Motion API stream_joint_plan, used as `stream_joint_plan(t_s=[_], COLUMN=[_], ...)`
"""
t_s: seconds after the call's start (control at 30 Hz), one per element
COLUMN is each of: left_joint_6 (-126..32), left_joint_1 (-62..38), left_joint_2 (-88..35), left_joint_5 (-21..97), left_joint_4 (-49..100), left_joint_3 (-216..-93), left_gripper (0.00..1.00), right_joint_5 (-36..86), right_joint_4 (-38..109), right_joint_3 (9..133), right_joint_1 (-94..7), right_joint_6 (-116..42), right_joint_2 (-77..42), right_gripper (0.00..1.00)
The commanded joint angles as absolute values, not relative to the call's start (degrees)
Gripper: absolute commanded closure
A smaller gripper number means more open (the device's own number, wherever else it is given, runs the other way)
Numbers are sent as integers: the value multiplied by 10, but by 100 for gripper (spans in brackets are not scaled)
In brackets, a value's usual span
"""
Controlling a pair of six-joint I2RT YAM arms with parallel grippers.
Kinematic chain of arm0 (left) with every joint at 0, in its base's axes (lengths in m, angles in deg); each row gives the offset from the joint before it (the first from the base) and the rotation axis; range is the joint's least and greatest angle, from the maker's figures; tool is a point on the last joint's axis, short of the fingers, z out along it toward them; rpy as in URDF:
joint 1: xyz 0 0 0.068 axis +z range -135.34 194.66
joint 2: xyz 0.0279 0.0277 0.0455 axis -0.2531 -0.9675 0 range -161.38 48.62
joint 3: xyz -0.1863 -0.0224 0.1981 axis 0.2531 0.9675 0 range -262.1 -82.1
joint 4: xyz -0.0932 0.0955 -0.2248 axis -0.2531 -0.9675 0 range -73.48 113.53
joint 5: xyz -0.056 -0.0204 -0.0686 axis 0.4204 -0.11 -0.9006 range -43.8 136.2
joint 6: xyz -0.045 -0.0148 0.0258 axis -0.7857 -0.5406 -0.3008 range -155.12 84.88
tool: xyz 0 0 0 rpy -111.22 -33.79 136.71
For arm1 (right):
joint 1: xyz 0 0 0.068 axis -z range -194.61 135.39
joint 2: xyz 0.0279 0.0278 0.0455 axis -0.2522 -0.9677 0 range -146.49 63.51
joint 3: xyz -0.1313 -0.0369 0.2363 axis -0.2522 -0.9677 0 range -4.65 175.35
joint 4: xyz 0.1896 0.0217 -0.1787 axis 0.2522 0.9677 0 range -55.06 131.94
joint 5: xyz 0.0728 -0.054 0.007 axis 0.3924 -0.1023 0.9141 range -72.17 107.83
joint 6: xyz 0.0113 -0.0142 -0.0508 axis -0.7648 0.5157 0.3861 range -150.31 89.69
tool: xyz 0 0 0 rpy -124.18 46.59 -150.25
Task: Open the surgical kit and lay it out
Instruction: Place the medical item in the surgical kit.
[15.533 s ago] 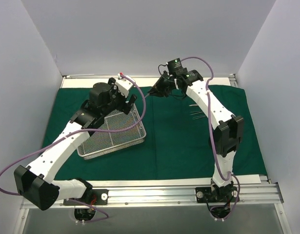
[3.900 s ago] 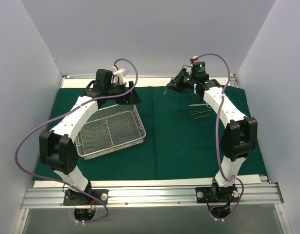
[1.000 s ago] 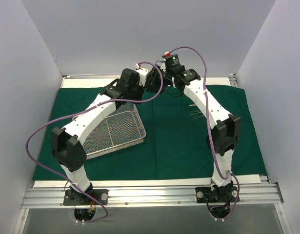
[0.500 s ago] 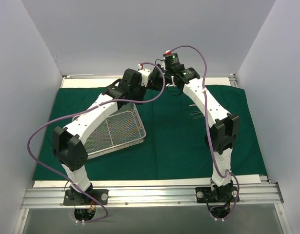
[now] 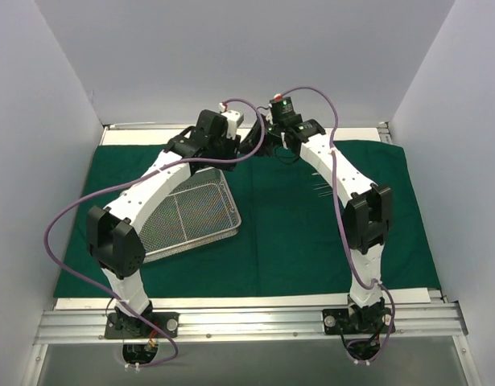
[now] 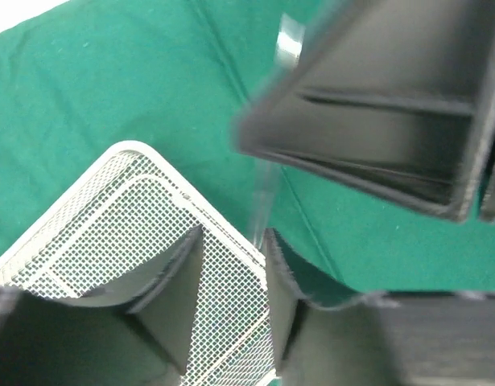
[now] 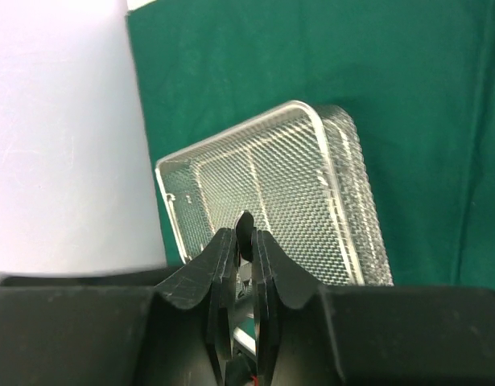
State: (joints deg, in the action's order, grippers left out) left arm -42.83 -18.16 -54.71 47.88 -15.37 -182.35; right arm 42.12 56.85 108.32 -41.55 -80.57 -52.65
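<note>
The dark green cloth (image 5: 295, 233) lies spread over the table. The silver wire-mesh tray (image 5: 187, 221) sits on its left half, and also shows in the left wrist view (image 6: 142, 217) and the right wrist view (image 7: 295, 177). My right gripper (image 5: 257, 145) is at the far middle, just beyond the tray's far corner. In its wrist view it (image 7: 243, 233) is shut on a thin metal instrument (image 7: 245, 225). My left gripper (image 5: 231, 151) is right beside it. Its jaws (image 6: 233, 237) are open, and the shiny instrument (image 6: 263, 193) hangs close to the right finger.
A few thin instruments (image 5: 321, 190) lie on the cloth to the left of the right arm. The right gripper's black body (image 6: 376, 121) fills the upper right of the left wrist view. White walls close in the back and sides.
Both grippers have come together at the far middle of the cloth. Over the last second they shifted slightly left, with the right one still holding the instrument.
</note>
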Motion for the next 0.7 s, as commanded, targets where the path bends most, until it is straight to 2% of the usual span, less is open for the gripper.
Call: stream_joint_plan(t_s=[0.0, 0.03, 0.17, 0.37, 0.53, 0.67], left_joint_6=[-462, -468, -478, -484, -489, -490], left_joint_1=[-146, -134, -108, -64, -35, -26], left_joint_2=[-526, -513, -474, -432, -407, -400], left_joint_5=[445, 438, 434, 408, 382, 374], left_joint_4=[-138, -134, -122, -122, -109, -109], left_joint_3=[-1827, -1821, -1795, -1748, -1696, -1681], left_gripper=[54, 47, 37, 35, 35, 35], right_joint_5=[440, 444, 445, 467, 535, 539], right_joint_4=[506, 497, 444, 295, 100, 122], right_joint_3=[1028, 1013, 926, 677, 459, 396], right_joint_1=[-399, -397, -370, -270, -154, -92], right_joint_6=[-836, -844, -864, -916, -944, -913], right_joint_2=[-484, -474, -435, -328, -242, -203], right_gripper=[100, 100, 100, 100, 100, 100])
